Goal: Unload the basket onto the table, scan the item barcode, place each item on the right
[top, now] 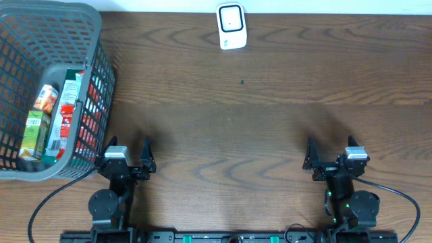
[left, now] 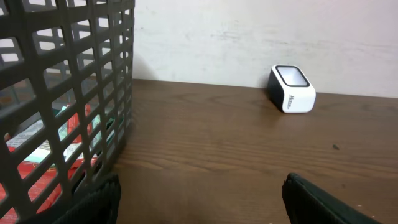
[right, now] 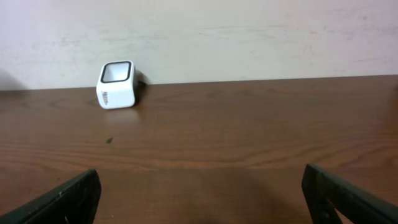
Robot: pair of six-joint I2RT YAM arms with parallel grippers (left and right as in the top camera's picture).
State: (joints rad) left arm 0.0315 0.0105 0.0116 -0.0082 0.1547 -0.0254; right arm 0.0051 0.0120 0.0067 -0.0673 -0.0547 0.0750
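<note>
Overhead, the wooden table (top: 270, 121) bears a grey mesh basket (top: 101, 74); packaged items (top: 64, 111) lie inside the basket; the white scanner (top: 231, 27) stands well right of the basket, by the wall; the left gripper (top: 127, 151) is raised just beside the basket's near corner, jaws apart; the right gripper (top: 331, 154) sits far right of it, jaws spread wide.
</note>
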